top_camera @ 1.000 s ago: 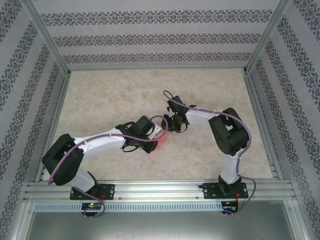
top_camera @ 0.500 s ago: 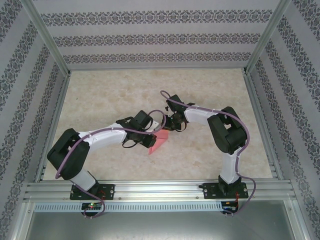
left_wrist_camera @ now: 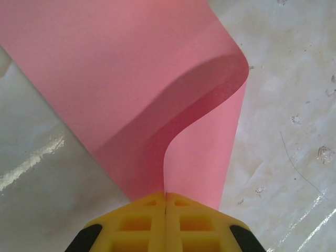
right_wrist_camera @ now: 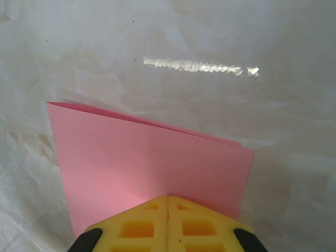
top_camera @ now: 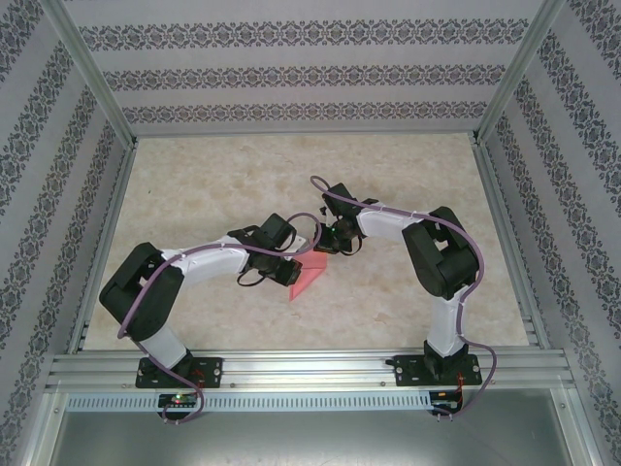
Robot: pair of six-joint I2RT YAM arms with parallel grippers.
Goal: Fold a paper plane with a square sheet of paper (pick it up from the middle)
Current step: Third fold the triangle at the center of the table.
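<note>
Left gripper [left_wrist_camera: 166, 203] is pressed together, pinching the square sheet of paper [left_wrist_camera: 131, 79]. Right gripper [right_wrist_camera: 168, 203] is clamped shut on the same sheet from the opposite side. Fingers [left_wrist_camera: 136, 223] are yellow moulded plastic with square pockets. I see the paper mid-desk between the two wrists, one corner pointing toward the bases. Desk [top_camera: 213, 184] is glossy beige, marbled, slightly wrinkled, with glare streaks. Walls [top_camera: 310, 73] are white with dark ornamental bands, and an aluminium rail [top_camera: 310, 369] runs along the near edge. Paper is thin, plain pink-red. Left wrist view shows it bowing over in a rounded bend. Right wrist view shows it doubled, layer edges slightly offset.
</note>
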